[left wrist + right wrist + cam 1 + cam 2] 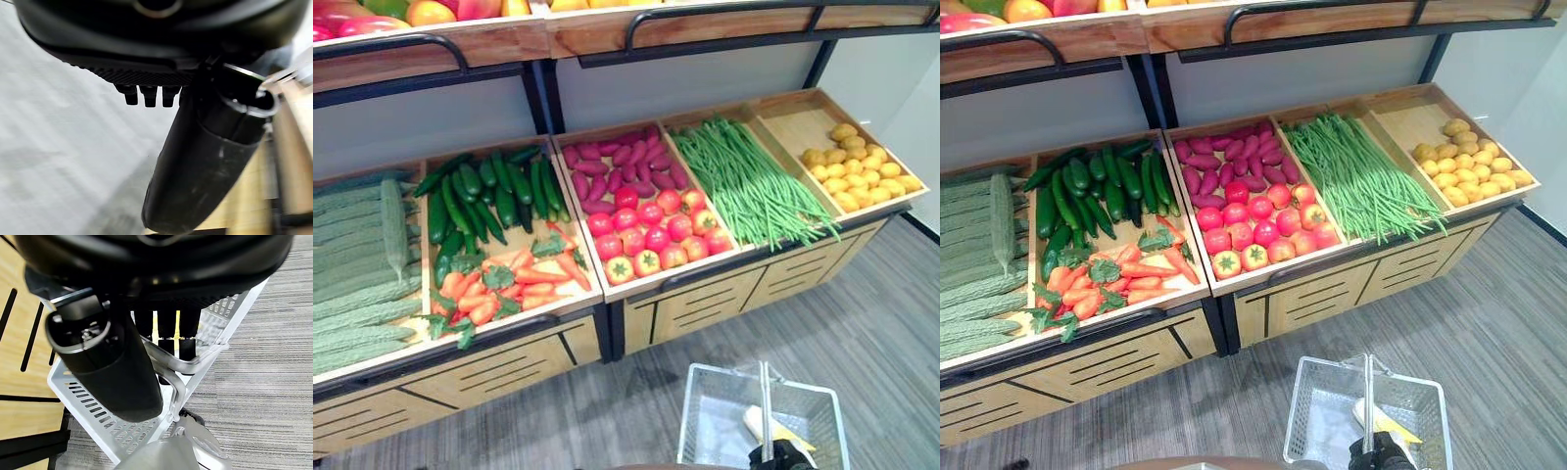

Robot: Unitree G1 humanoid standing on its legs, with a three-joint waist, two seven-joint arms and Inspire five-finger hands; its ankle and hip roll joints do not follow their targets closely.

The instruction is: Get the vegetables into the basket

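The basket (pixel 705 411) hung at the lower right of the left eye view, above the grey floor (pixel 862 323) and in front of the stall (pixel 705 304). The right hand (pixel 166 340) carried it: in the right wrist view its fingers were curled round the handle (pixel 193 363), so the basket stayed level and its mouth faced up, ready to take produce. Something pale with a yellow part (pixel 1386 421) already lay inside; what it was could not be told.

The vegetables sat in sloped wooden bins, tilted toward the robot for easy reach: gourds (pixel 357 284) at the far left, cucumbers (pixel 489 191) above carrots (pixel 509 284), sweet potatoes (pixel 622 166) above tomatoes (pixel 651 230), long beans (pixel 749 186), and potatoes (pixel 862 171) at the right. Fruit (pixel 431 12) lined the upper shelf.

The eye views laid out the bins. The wrist views gave the hands: the left hand (pixel 146 93) showed close up against the floor, with fingertips (pixel 149 95) just past the palm and empty; they were spread wide. It looked free to pick
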